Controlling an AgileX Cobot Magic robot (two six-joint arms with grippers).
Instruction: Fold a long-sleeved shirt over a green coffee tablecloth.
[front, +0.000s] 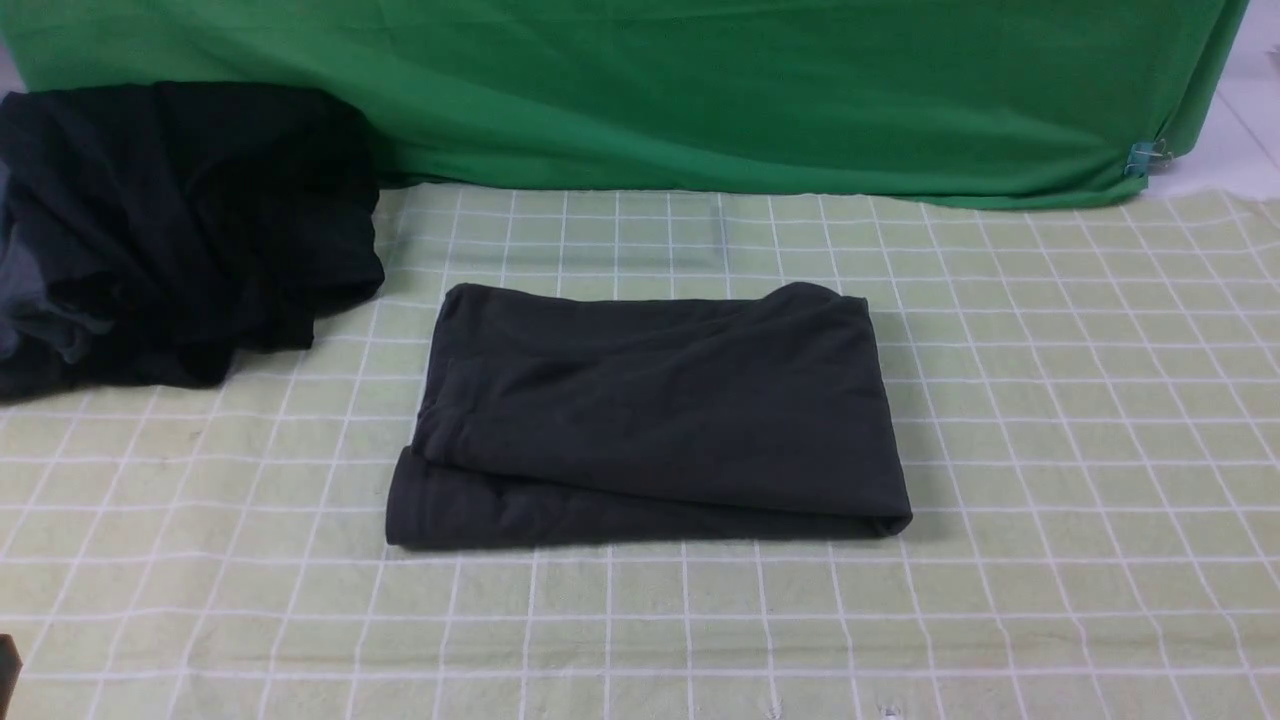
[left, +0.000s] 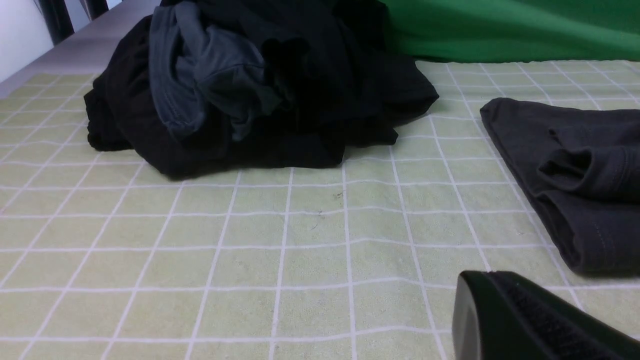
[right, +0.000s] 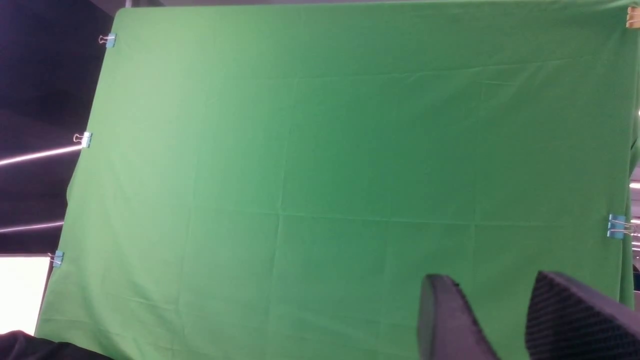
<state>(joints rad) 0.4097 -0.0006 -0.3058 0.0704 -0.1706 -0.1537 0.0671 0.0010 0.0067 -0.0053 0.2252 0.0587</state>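
The long-sleeved shirt (front: 650, 415) is lying folded into a compact rectangle at the middle of the green coffee tablecloth (front: 1080, 440), its layered edges stacking along the near-left corner and a rounded fold running along the near-right edge. Bare checked cloth is showing on every side of it: a broad strip toward the robot, a wide stretch to the right, and a narrower band behind it before the plain green backdrop (front: 700, 90) is hanging down to the worktop. A heap of black and grey garments (front: 170, 230) is sitting at the far left, apart from the shirt, with a gap of cloth between them. In the left wrist view the left pincer (left: 525, 320) is showing its two dark padded fingers shut together low over the cloth, near the shirt's corner (left: 575, 200). The right pincer (right: 500, 320) is facing the backdrop, its fingers parted and holding nothing.
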